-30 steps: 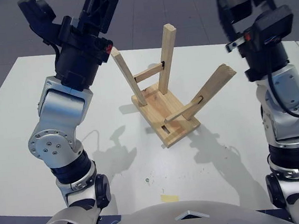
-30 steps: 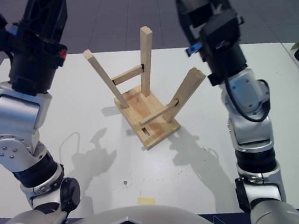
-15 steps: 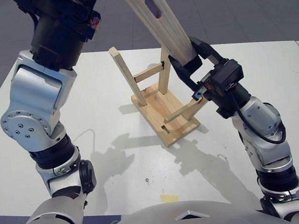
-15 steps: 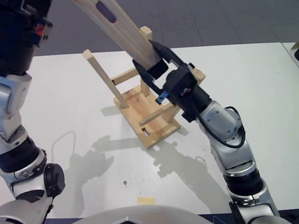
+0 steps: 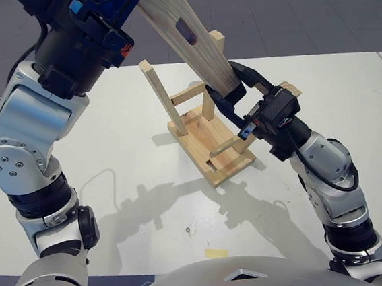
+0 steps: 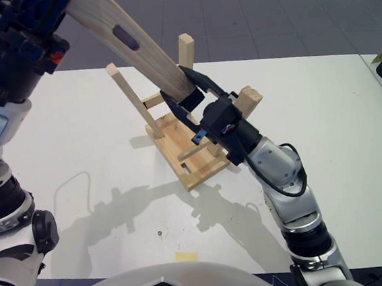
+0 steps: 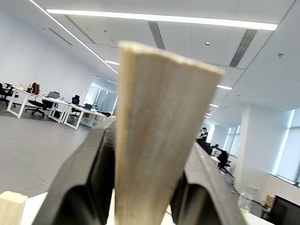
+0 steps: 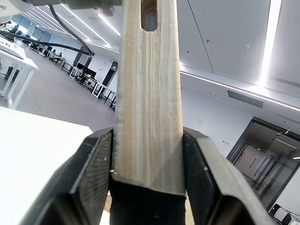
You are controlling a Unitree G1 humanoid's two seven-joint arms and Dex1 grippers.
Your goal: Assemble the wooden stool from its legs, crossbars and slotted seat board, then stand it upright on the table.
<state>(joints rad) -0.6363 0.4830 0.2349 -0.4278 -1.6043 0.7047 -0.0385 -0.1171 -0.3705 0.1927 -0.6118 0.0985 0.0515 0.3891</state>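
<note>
While both claws are clenched on 1 long pale wooden board with an oval slot, your main risk is the 2 arms working against each other. If they drift apart or rotate out of step, the board could slip through the pads or lever a wrist.

Nearest you, the right gripper grasps the board's lower end. Its forearm rises from the near right and angles toward the far left, low over the white table. That end hangs over the half-built pale wooden stool frame. The frame sits at the table's centre with its flat base board down and 3 visible legs pointing up, joined by 2 crossbars.

Lower or swing the board carelessly and you would likely strike the left-hand leg, which leans outward, or the right-hand leg just beside the claw. Either hit could pop a joint loose.

Farther off and higher, the left gripper grips the board's upper end. Its arm is raised from the near left, so the board slopes down from far left toward the right.
</note>
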